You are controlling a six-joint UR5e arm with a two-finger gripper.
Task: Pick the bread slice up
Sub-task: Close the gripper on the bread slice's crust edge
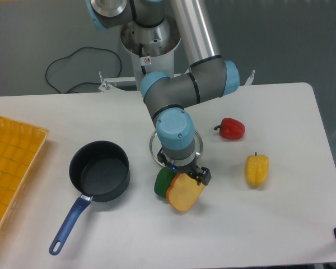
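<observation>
Bread slice (184,193) at frame centre (against a green pepper (162,181)), hand (185,174) at its top edge, grip unclear; lowering to the bread should follow.

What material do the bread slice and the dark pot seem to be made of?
The bread slice looks like matte toy plastic or foam: flat, even pale orange face, darker crust edge, no shine. The dark pot looks like coated metal, possibly plastic: dull black bowl with a blue handle.

Jaws visible below wrist; green pepper (162,181) half behind bread slice (185,192).
</observation>
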